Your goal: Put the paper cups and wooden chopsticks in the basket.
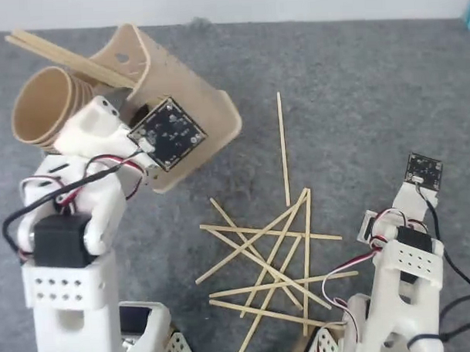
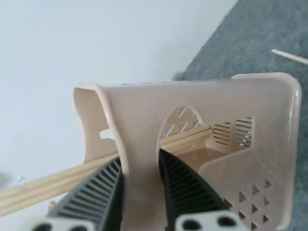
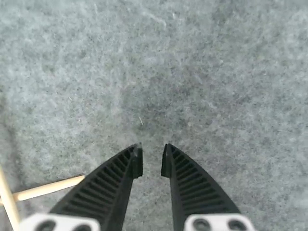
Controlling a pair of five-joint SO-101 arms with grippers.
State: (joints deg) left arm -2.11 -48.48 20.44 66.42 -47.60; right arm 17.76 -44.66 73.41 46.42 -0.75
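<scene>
Basket (image 2: 144, 115) wall sits apparently clamped in left tool (image 2: 139, 159), right tool (image 3: 152, 148) slightly parted beside a chopstick (image 3: 48, 188).

1. basket (image 1: 209, 107): 1
2. paper cups (image 1: 43, 105): one nested stack, at least 3 rims visible, exact count unclear
3. chopsticks in the basket (image 1: 69, 60): at least 2, poking out together
4. loose chopsticks (image 1: 306, 251) on the tabletop (image 1: 371, 86): roughly 10, i.e. 1 lying alone plus a crossed pile; overlaps blur the exact number
5. arms: 2, one gripper each, left gripper (image 2: 139, 158) and right gripper (image 3: 151, 149)
</scene>
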